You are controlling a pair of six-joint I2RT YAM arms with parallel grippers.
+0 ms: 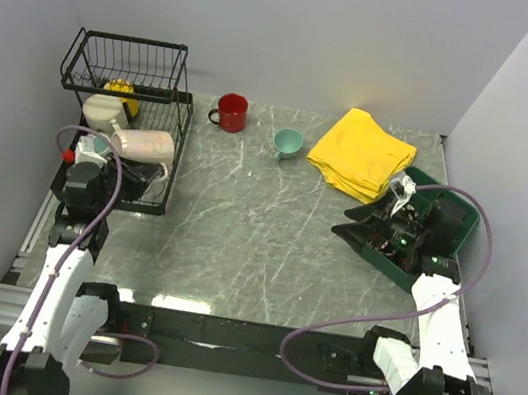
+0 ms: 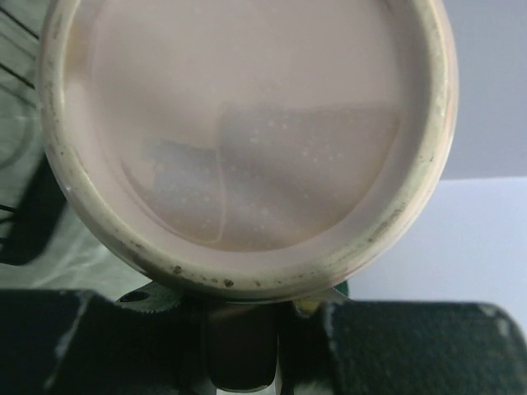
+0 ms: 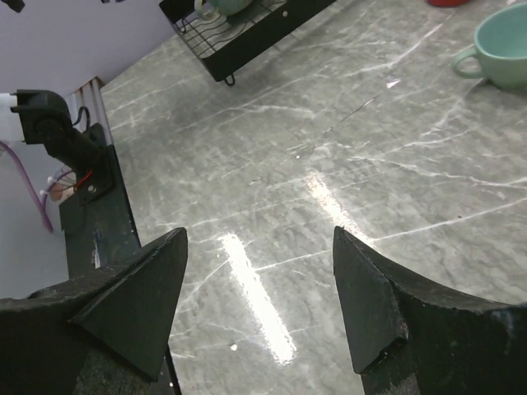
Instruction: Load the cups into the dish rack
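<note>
- top view: left pincer [image 1: 118, 147] clamped on a pinkish-beige ceramic mug [image 1: 146, 144], sideways over the black wire dish rack [image 1: 184, 134].
- left wrist: that mug's round end fills the view.
- right wrist: right pincer [image 3: 257, 237] spread apart over the grey marbled table [image 3: 329, 148].

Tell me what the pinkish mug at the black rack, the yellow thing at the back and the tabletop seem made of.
The pinkish mug looks like glazed ceramic: smooth sheen inside, thick speckled cream rim. The yellow cloth is soft matte fabric, folded in layers. The tabletop is polished grey-green stone or a stone-look laminate, I cannot tell which: white veins, sharp light reflections.
</note>
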